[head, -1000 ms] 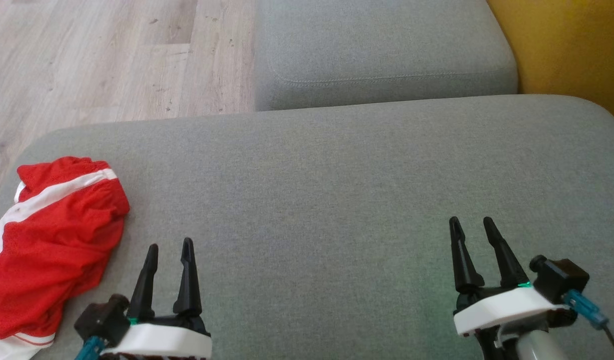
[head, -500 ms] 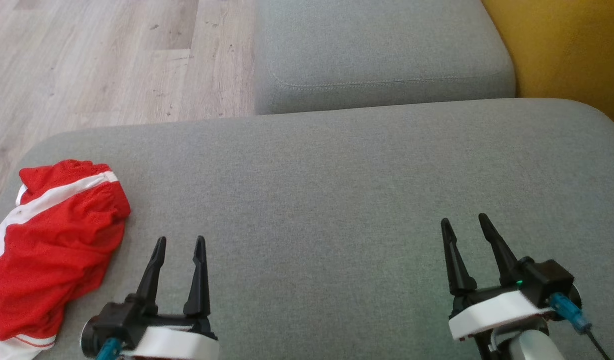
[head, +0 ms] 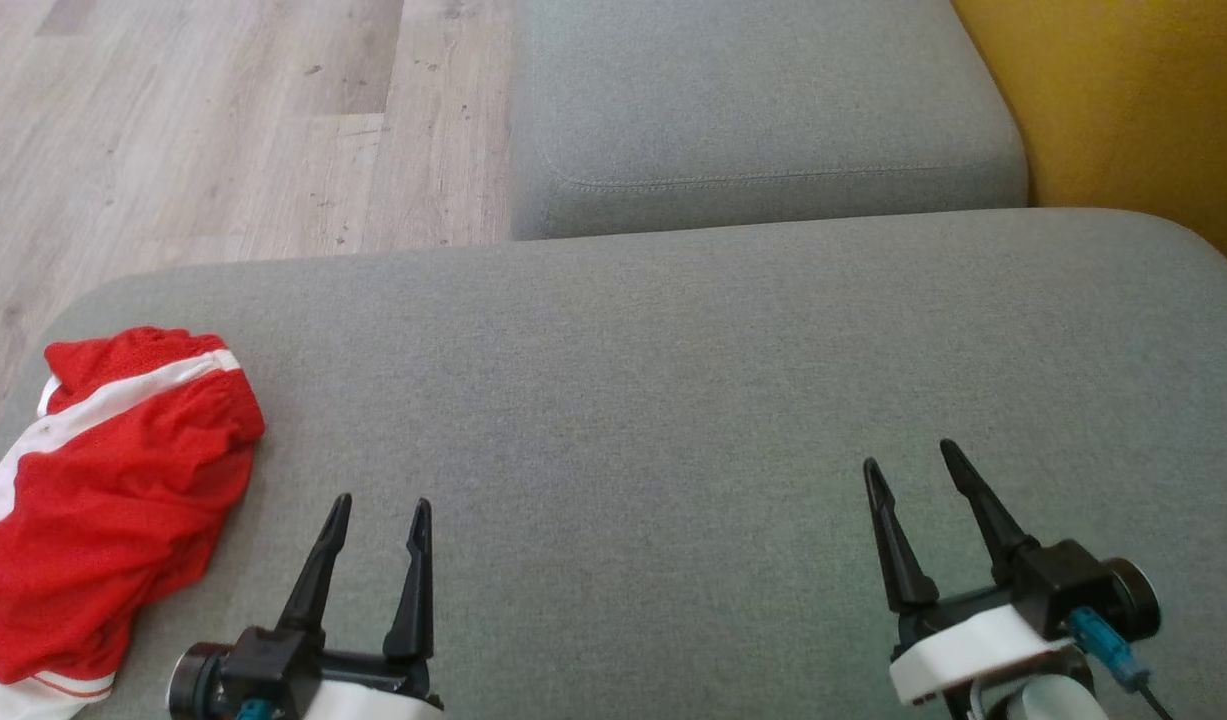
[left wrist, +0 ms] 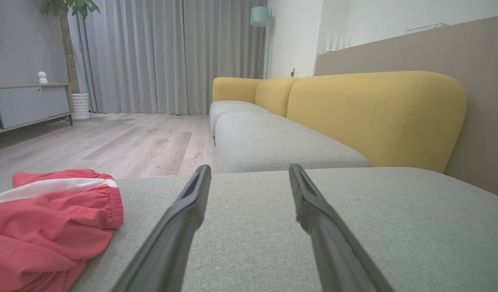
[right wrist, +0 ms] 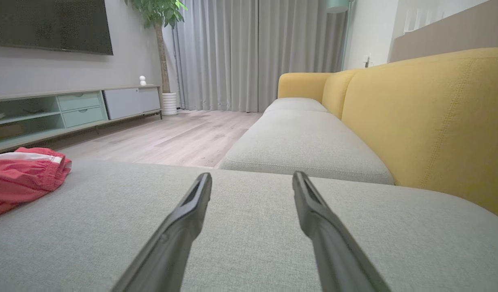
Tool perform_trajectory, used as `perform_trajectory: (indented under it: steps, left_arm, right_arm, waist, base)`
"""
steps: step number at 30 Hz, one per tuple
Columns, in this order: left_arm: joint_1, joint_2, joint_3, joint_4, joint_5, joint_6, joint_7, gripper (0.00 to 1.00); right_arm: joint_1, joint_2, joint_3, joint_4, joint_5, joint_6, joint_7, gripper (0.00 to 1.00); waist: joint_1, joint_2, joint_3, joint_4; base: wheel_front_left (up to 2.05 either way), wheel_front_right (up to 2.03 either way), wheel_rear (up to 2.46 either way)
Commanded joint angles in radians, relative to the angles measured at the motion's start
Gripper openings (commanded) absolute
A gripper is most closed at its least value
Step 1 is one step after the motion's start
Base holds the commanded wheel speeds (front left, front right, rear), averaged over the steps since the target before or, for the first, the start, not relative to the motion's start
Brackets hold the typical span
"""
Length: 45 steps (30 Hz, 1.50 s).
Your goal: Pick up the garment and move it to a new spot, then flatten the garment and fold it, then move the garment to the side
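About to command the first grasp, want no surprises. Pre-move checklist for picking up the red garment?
1. Left gripper open, holding nothing: ok.
2. Right gripper open, holding nothing: ok.
3. Red garment in view, to the left of the left gripper: ok.
4. Garment wholly on the seat cushion: cannot tell, its lower edge leaves the head view.
5. Garment flat: not ok, bunched.
6. Room on the cushion for a new spot: ok.

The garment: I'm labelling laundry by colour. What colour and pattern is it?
Red mesh garment with a white stripe and white trim; head view shows it best.
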Motion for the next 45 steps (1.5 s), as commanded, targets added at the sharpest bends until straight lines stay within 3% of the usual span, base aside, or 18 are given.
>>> perform_trajectory:
  steps: [1,29,39,45]
  left_arm:
    - [-0.038,0.006,0.029,-0.027,0.005,0.008,-0.011,1.00]
    - [-0.042,0.006,0.025,0.018,0.012,0.011,-0.011,1.00]
    - [-0.043,0.006,0.025,0.024,0.019,0.015,-0.011,1.00]
    - [-0.039,0.009,0.049,0.025,0.032,0.013,-0.011,1.00]
  right_arm:
    - [-0.033,-0.009,0.027,-0.026,-0.006,-0.001,-0.011,1.00]
    - [-0.022,-0.009,0.021,-0.003,-0.009,-0.001,-0.011,1.00]
    - [0.005,-0.009,0.023,-0.005,-0.003,-0.001,-0.011,1.00]
    - [0.006,-0.009,0.035,-0.009,0.009,-0.001,-0.011,1.00]
  waist:
    - [0.0000,0.0000,0.000,0.000]
    - [0.0000,0.0000,-0.017,0.003]
    - [0.0000,0.0000,-0.025,0.127]
    - [0.0000,0.0000,-0.021,0.254]
  base:
    - [0.00,0.00,0.00]
    - [0.00,0.00,0.00]
    - [0.00,0.00,0.00]
    - [0.00,0.00,0.00]
